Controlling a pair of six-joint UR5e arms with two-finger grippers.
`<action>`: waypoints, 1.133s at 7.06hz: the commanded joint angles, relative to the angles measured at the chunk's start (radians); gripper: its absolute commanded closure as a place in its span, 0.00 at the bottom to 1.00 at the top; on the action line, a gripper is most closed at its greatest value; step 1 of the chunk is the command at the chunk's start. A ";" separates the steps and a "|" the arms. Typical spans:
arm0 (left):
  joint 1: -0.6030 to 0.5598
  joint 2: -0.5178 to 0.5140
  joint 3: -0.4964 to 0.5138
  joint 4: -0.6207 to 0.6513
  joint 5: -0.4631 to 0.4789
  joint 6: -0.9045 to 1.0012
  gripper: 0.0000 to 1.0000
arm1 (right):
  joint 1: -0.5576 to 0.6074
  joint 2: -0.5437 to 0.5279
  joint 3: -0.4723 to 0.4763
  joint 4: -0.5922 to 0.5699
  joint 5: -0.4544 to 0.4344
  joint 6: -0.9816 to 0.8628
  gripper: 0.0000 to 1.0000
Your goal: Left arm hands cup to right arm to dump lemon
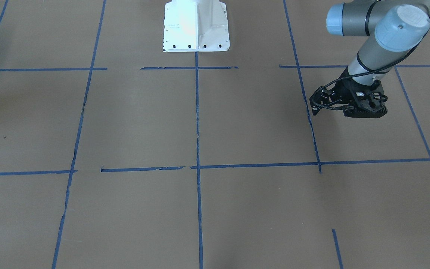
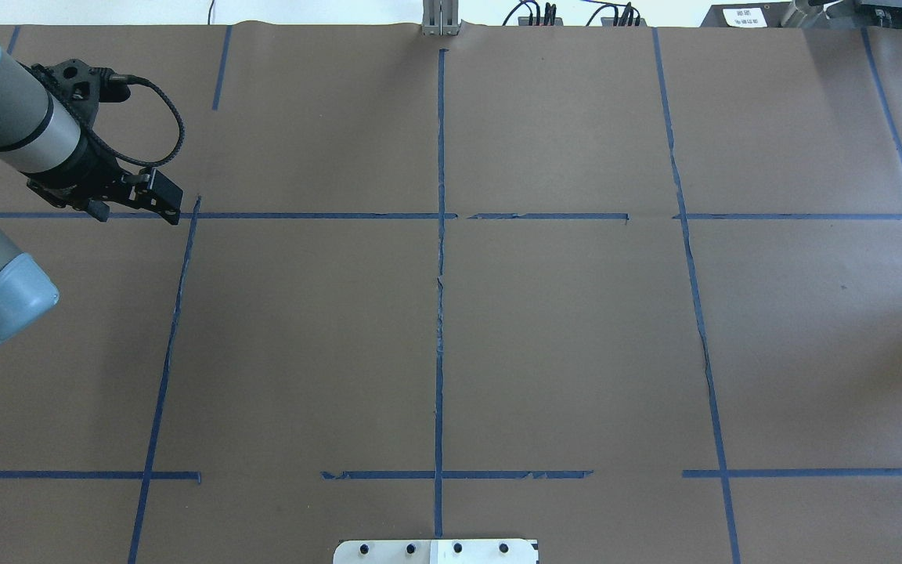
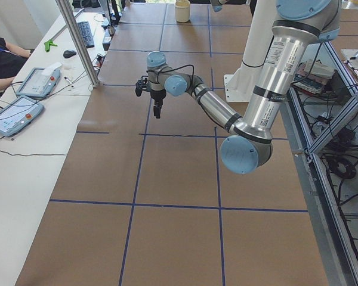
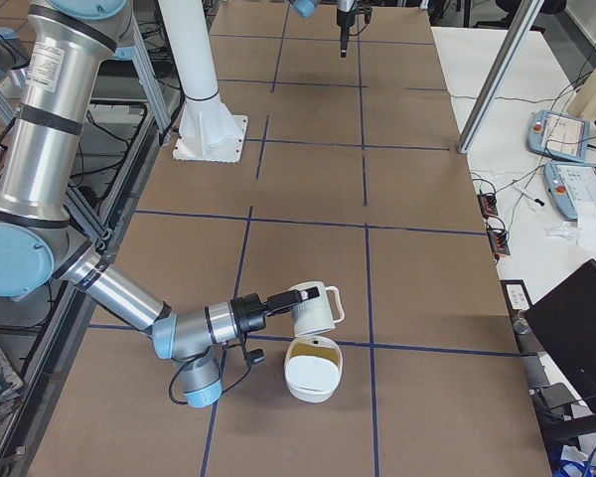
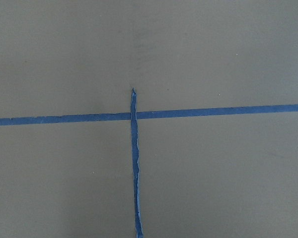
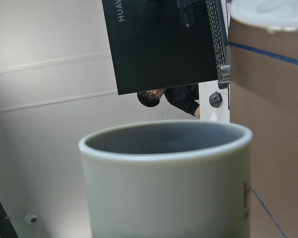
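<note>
Table (image 2: 576, 352) brown, gridded with blue tape (image 2: 440, 313), ragged in spots. Left arm (image 1: 371, 56) matte grey with light-blue caps; left gripper (image 3: 157, 112) black. Right arm (image 4: 50, 129) shiny silver with light-blue joints. Cup (image 6: 166, 188) white, grey inside (dark lettering at one edge, unreadable). Bowl (image 4: 311, 383) white, yellowish inside. Pedestal (image 1: 196, 26) white. Screen (image 6: 164, 44) black with pale lettering.

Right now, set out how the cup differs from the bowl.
The cup hangs tipped on its side at the right tool; the bowl stands upright on the table. The cup has a loop handle; the bowl shows none. The cup is grey inside, the bowl yellowish. Both are white outside.
</note>
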 commanded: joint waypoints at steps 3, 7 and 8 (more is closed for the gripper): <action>0.000 -0.001 0.007 0.000 0.000 0.002 0.00 | 0.082 0.000 0.091 -0.178 0.261 -0.605 1.00; 0.000 -0.003 0.007 0.000 -0.012 0.002 0.00 | 0.204 0.066 0.375 -0.597 0.514 -1.079 0.95; 0.002 -0.006 0.001 -0.014 -0.014 0.003 0.00 | 0.166 0.119 0.372 -0.658 0.517 -1.192 0.95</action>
